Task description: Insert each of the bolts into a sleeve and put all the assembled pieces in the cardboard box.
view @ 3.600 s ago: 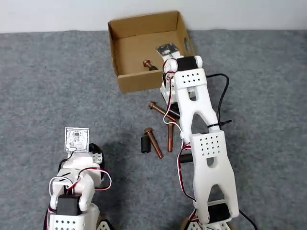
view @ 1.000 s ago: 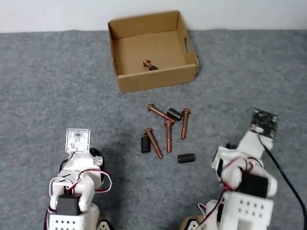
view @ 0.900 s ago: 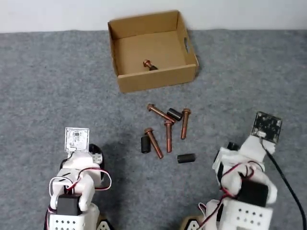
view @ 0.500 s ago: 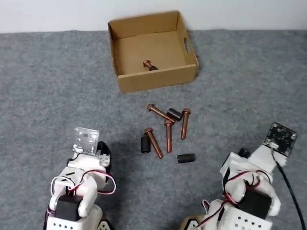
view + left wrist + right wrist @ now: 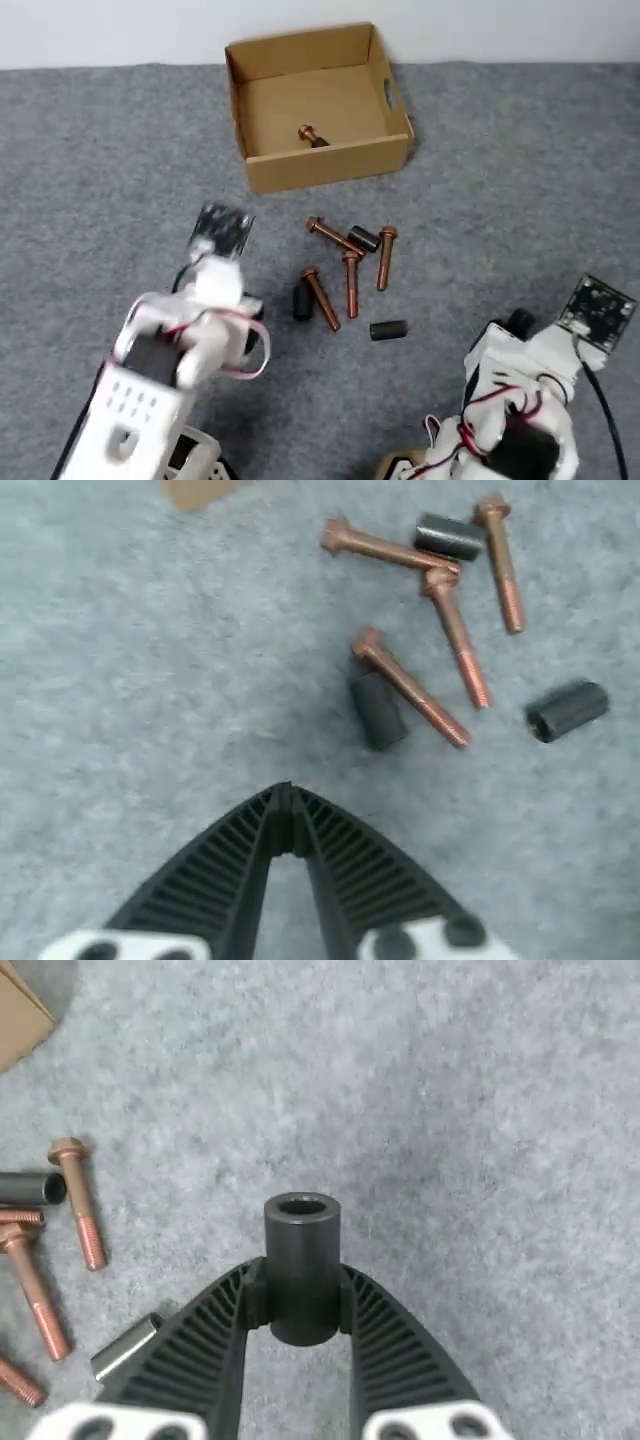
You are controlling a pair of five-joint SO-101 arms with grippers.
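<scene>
One copper-coloured bolt already seated in a dark sleeve (image 5: 312,135) lies on the floor of the open brown cardboard box (image 5: 325,168), so one assembled piece looks delivered.

Four bare copper-coloured metal bolts lie loose on the worktop in front of the box. The slanted bolt (image 5: 333,234) nearest the box touches a short black cylindrical sleeve (image 5: 363,239), and a second bolt (image 5: 385,257) lies just beside that sleeve. A third bolt (image 5: 352,284) sits in the middle of the cluster. A fourth bolt (image 5: 321,299) has a second black sleeve (image 5: 303,301) lying against it. A third black sleeve (image 5: 388,329) rests apart from the bolts, on the side away from the box.

The right tool (image 5: 301,1285) is clamped on a fourth black sleeve (image 5: 302,1235), its open bore pointing outward, above bare surface well away from the box. The left tool (image 5: 287,798) is clenched on nothing and points toward the cluster.

By my count, four bolts and four sleeves are left. That means four insertions and four trips to the box.

The worktop is covered in a grey felt-like mat (image 5: 520,180). A plain white wall (image 5: 100,30) runs along its far edge.
</scene>
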